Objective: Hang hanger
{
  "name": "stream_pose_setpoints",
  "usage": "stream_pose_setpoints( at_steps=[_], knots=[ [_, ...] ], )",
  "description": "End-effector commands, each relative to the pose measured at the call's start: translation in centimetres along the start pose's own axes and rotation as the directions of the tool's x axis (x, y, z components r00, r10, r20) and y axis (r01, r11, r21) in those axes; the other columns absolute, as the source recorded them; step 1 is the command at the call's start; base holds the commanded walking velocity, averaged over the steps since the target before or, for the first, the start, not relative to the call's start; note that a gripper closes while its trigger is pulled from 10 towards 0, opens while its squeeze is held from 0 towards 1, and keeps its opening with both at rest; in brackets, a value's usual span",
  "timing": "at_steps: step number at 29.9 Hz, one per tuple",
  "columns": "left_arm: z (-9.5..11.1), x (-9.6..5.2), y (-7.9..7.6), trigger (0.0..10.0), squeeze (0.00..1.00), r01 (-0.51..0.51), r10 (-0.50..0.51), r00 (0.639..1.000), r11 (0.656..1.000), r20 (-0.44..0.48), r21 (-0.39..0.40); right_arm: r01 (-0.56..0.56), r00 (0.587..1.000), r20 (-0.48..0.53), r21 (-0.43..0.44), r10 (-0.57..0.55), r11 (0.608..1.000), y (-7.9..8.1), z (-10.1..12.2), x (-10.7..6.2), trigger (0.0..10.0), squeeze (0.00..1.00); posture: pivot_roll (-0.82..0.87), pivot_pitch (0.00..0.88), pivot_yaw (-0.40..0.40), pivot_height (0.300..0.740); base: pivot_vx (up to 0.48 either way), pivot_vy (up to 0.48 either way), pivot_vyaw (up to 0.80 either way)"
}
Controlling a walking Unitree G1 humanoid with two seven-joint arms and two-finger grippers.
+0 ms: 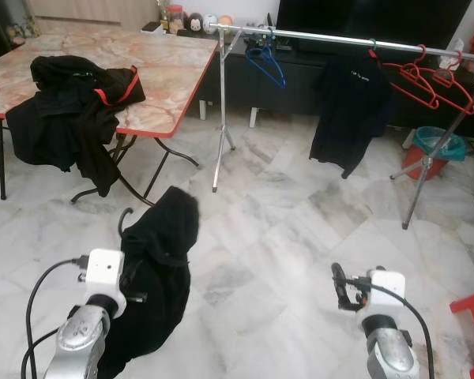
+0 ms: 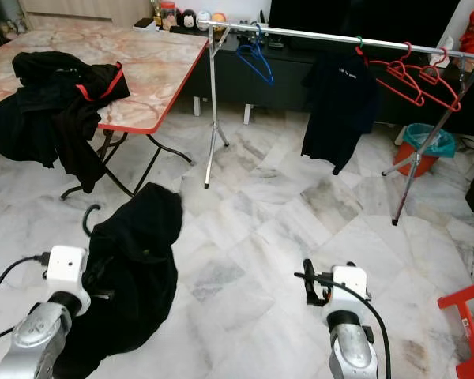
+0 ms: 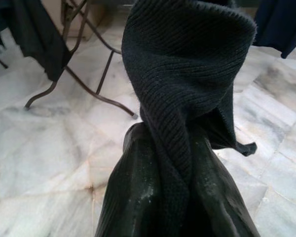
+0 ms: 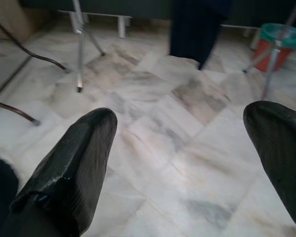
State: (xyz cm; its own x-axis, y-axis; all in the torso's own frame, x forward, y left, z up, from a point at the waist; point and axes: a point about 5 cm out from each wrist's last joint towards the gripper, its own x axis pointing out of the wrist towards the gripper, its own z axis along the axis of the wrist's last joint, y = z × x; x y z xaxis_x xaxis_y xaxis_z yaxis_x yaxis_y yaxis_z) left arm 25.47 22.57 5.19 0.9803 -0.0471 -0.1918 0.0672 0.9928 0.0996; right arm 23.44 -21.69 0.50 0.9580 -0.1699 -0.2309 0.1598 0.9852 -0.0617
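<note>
We see our left gripper [image 3: 180, 197] clamped on a black knit garment [image 1: 162, 260], its hanger hook [image 1: 123, 219] seemingly poking out beside it, while our right gripper [image 4: 187, 163] hangs wide open, empty.

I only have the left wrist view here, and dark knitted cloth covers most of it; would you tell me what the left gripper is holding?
Observer: The left gripper holds a black garment on a dark hanger, whose hook sticks up beside it.
Operator: Thank you. Where is the rail?
Observer: The clothes rail stands ahead, across the marble floor, right of the table.
Operator: Is there room on it?
Observer: Yes, a bare stretch lies between the blue hanger and a hanging black shirt.
</note>
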Motion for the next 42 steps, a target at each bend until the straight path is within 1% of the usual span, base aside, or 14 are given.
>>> stream_pose_setpoints(
  at_steps=[1, 3, 4, 6, 9, 11, 13, 14, 15, 19, 24, 32, 37, 42],
  knots=[
    [1.2, 0.3, -0.4, 10.0, 0.00, -0.008, 0.008, 0.997, 1.000, 0.080, 0.002, 0.036, 0.999, 0.018, 0.001, -0.036, 0.999, -0.2, 0.5, 0.2, 10.0, 0.00, -0.13, 0.000, -0.077, 0.740, 0.000, 0.000, 0.00],
    [1.4, 0.7, -0.8, 10.0, 0.00, -0.006, 0.006, 0.997, 1.000, 0.083, 0.002, 0.037, 0.999, 0.013, 0.001, -0.037, 0.999, -0.1, 0.6, 0.4, 10.0, 0.00, -0.13, 0.000, -0.078, 0.740, 0.000, 0.000, 0.00],
    [1.8, 1.1, -0.9, 10.0, 0.00, -0.003, 0.003, 0.996, 1.000, 0.092, -0.002, 0.037, 0.999, 0.022, 0.003, -0.037, 0.999, 0.1, 1.1, 0.9, 10.0, 0.00, -0.13, 0.000, -0.076, 0.740, 0.000, 0.000, 0.00],
    [2.2, 1.5, -1.0, 10.0, 0.00, 0.001, -0.001, 0.995, 1.000, 0.102, -0.006, 0.037, 0.999, 0.037, 0.003, -0.037, 0.999, 0.2, 1.8, 1.4, 10.0, 0.00, -0.14, 0.000, -0.073, 0.740, 0.000, 0.000, 0.00],
    [2.4, 1.7, -1.1, 10.0, 0.00, 0.010, -0.011, 0.995, 1.000, 0.100, 0.003, 0.049, 0.998, 0.040, 0.016, -0.049, 0.999, 0.4, 2.4, 2.0, 10.0, 0.00, -0.15, 0.000, -0.070, 0.740, 0.000, 0.000, -0.74],
    [2.4, 1.8, -1.0, 10.0, 0.00, 0.007, -0.007, 0.995, 1.000, 0.097, 0.003, 0.048, 0.998, 0.041, 0.016, -0.049, 0.999, 0.5, 2.5, 2.1, 10.0, 0.00, -0.15, 0.000, -0.068, 0.740, 0.000, 0.000, -0.80],
    [2.5, 2.1, -1.0, 10.0, 0.00, -0.003, 0.002, 0.996, 1.000, 0.093, 0.006, 0.033, 0.998, 0.050, 0.002, -0.033, 0.999, 1.1, 2.7, 2.1, 10.0, 0.00, -0.15, 0.000, -0.065, 0.740, 0.000, 0.000, -0.80],
    [2.6, 2.1, -0.9, 10.0, 0.00, -0.007, 0.006, 0.996, 1.000, 0.093, 0.013, 0.030, 0.998, 0.050, 0.009, -0.031, 0.999, 1.2, 2.7, 2.1, 10.0, 0.00, -0.16, 0.000, -0.061, 0.740, 0.000, 0.000, -0.79],
    [2.7, 2.3, -0.9, 10.0, 0.00, -0.012, 0.011, 0.996, 1.000, 0.094, 0.016, 0.018, 0.998, 0.061, 0.020, -0.019, 1.000, 1.6, 2.9, 2.1, 10.0, 0.00, -0.16, 0.000, -0.057, 0.740, 0.000, 0.000, 0.00],
    [2.6, 2.5, -1.1, 10.0, 0.00, -0.009, 0.007, 0.996, 1.000, 0.087, 0.020, 0.006, 0.998, 0.059, 0.017, -0.007, 1.000, 2.2, 3.0, 2.2, 10.0, 0.00, -0.18, 0.000, -0.047, 0.740, 0.000, -0.065, 0.00],
    [2.6, 2.7, -1.5, 10.0, 0.00, 0.006, -0.008, 0.997, 1.000, 0.083, 0.024, 0.001, 0.997, 0.074, 0.028, -0.003, 1.000, 2.5, 3.5, 2.5, 10.0, 0.00, -0.18, 0.000, -0.043, 0.740, 0.000, -0.277, 0.00],
    [2.8, 3.0, -1.6, 10.0, 0.00, 0.016, -0.018, 0.996, 0.999, 0.088, 0.028, 0.000, 0.998, 0.055, 0.039, -0.002, 0.999, 2.8, 3.3, 2.7, 10.0, 0.00, -0.17, 0.000, -0.040, 0.740, 0.000, -0.320, 0.00],
    [2.8, 3.0, -1.5, 10.0, 0.00, 0.018, -0.020, 0.996, 0.999, 0.088, 0.029, -0.002, 0.999, 0.043, 0.041, 0.000, 0.999, 3.0, 3.2, 2.7, 10.0, 0.00, -0.17, 0.000, -0.040, 0.740, 0.000, -0.319, -0.73],
    [2.9, 3.1, -1.6, 10.0, 0.00, 0.023, -0.026, 0.995, 0.999, 0.092, 0.032, -0.012, 0.999, 0.050, 0.045, 0.010, 0.999, 3.4, 3.3, 2.8, 10.0, 0.00, -0.16, 0.000, -0.038, 0.740, 0.000, -0.321, -0.08]
  ],
)
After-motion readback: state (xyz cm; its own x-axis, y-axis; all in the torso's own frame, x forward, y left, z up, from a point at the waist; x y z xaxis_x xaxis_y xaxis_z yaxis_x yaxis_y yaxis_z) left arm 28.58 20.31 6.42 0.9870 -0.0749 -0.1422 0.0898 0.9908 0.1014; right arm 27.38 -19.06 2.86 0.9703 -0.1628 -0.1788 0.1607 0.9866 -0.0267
